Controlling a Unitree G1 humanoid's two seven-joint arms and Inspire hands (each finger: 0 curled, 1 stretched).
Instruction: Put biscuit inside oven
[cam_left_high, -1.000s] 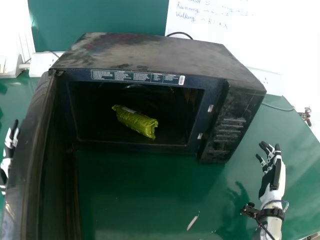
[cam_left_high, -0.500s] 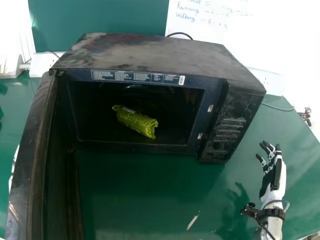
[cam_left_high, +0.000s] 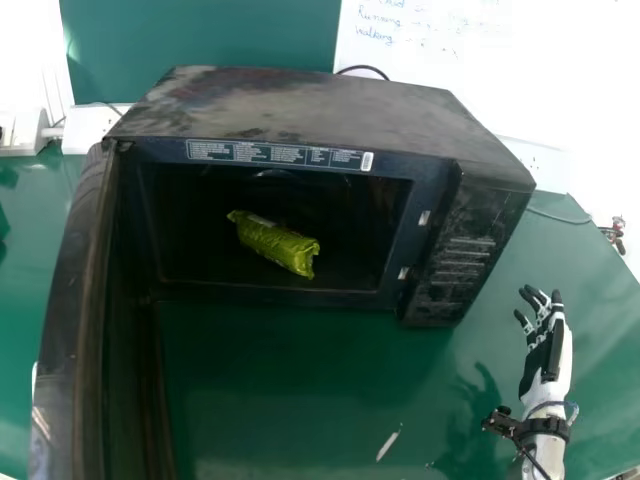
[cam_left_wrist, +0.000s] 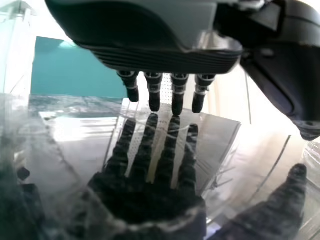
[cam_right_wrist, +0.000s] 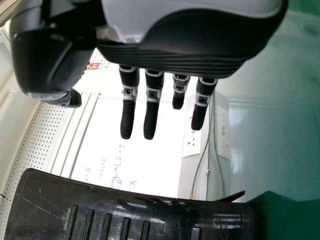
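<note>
1. The biscuit pack, a plump, tube-like packet in shiny green wrap (cam_left_high: 273, 243), lies slantwise on its side inside the black box-shaped microwave oven (cam_left_high: 300, 105), left of centre in the head view.
2. It is probably light, its crinkly film slippery and its biscuits brittle; a hard squeeze could crack them.
3. Should it need straightening, the best hold is likely around its middle, across the narrow width, sparing the pinched ends.
4. The tall dark door (cam_left_high: 75, 300) stands open at the left of the frame; it looks stiff and should take a flat push near its free edge.
5. The left robot hand (cam_left_wrist: 165, 57) has straight, slightly spread fingers close to a glossy, mirroring surface; contact cannot be told.
6. The right robot hand (cam_left_high: 545, 350), lower right, is empty, fingers extended and apart, over the green worktop (cam_left_high: 300, 380).
</note>
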